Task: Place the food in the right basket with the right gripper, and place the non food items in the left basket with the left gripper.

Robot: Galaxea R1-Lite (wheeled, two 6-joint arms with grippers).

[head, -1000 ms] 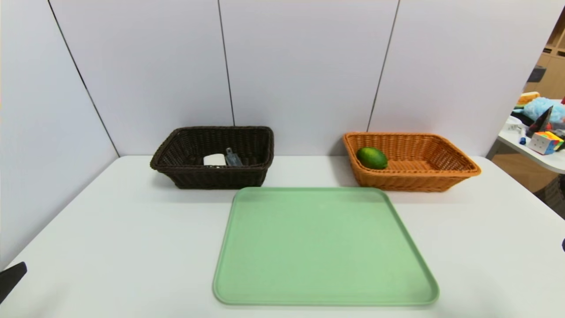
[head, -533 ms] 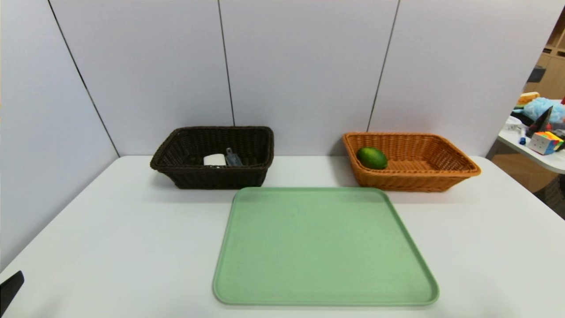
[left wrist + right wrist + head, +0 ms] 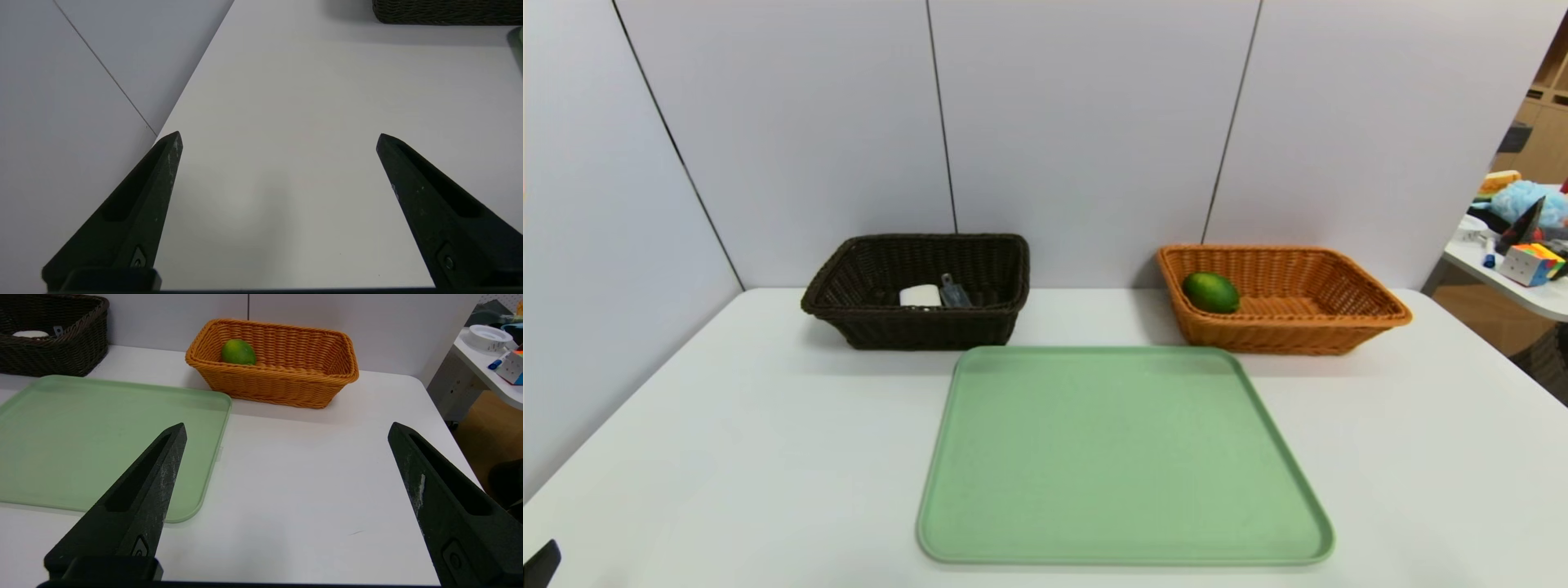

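Sitting in the orange basket [image 3: 1282, 298], the green lime [image 3: 1211, 291] lies well apart from the right gripper [image 3: 286, 430], whose jaws are spread wide and empty over the table [image 3: 727, 425]. The left gripper [image 3: 278, 139] gapes empty too, far from the dark basket [image 3: 919, 290]. Since a second ago, its dark tip has sunk nearly out of the head view.

Tray [image 3: 1123, 457]: green, bare, on white table [image 3: 727, 433]
Side table [image 3: 1507, 282]: holds puzzle cube [image 3: 1532, 263], blue plush [image 3: 1523, 198]
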